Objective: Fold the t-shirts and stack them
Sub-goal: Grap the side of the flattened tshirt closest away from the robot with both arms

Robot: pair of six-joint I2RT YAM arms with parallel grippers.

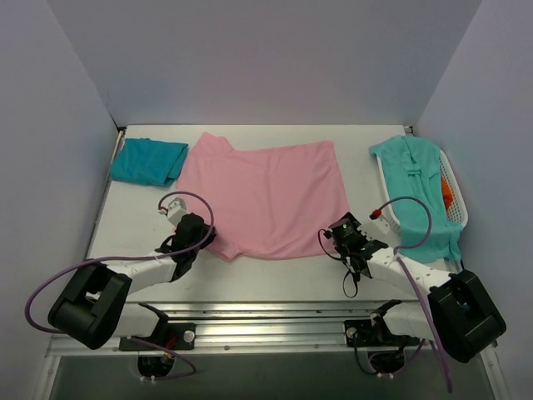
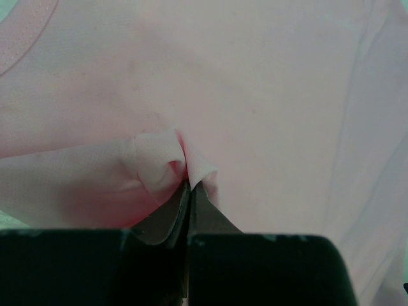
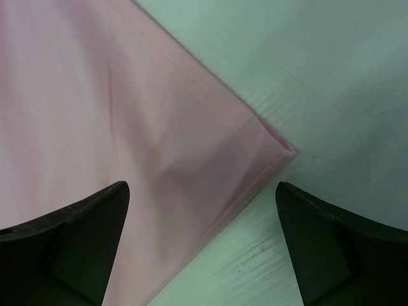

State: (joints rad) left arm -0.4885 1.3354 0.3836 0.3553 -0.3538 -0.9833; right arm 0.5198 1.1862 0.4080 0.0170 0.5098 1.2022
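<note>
The light pink t-shirt [image 1: 266, 196] lies spread flat in the middle of the table. My left gripper [image 1: 197, 231] is at its near left corner, shut on a pinch of pink cloth [image 2: 182, 167]. My right gripper [image 1: 346, 236] is open just above the near right corner of the pink shirt [image 3: 159, 146], one finger over the cloth and the other over bare table. The darker teal t-shirt [image 1: 148, 162] lies folded at the far left. The lighter aqua-green t-shirt [image 1: 416, 183] is draped over the basket at the right.
A white plastic laundry basket [image 1: 457, 208] stands at the right edge, with something orange [image 1: 448, 193] inside. White walls close the table on three sides. The metal rail [image 1: 275, 321] with the arm bases runs along the near edge.
</note>
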